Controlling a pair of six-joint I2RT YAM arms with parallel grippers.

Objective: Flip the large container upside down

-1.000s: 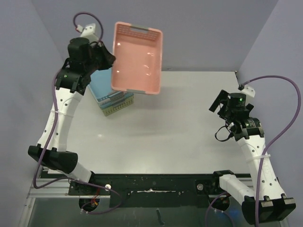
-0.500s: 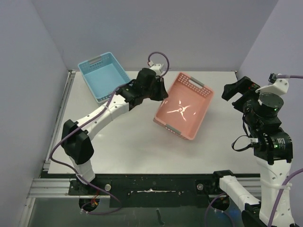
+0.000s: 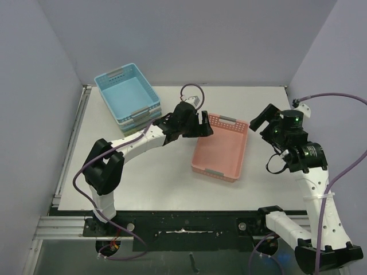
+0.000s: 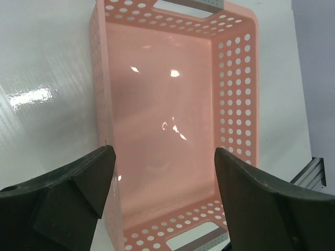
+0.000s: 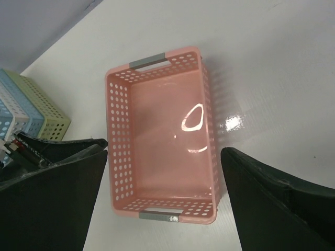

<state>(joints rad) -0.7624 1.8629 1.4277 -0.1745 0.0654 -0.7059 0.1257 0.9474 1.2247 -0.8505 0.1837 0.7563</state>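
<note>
Toward 3 o'clock from the middle of the table (image 3: 160,183), the pink perforated basket (image 3: 221,152) stands upright, mouth up. The left gripper (image 4: 163,154) hangs at its 10 o'clock corner, spread wide and holding nothing; whether it touches the long wall cannot be told. The right gripper (image 5: 165,152), at the basket's 2 o'clock, is even wider apart and empty. A blue basket stack (image 3: 123,91) stands at 10 o'clock.

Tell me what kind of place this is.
Likely a robotics lab test cell: a white tabletop boxed in by plain lilac walls, white robot arms bolted to a metal rail, and a pink perforated plastic basket.
</note>
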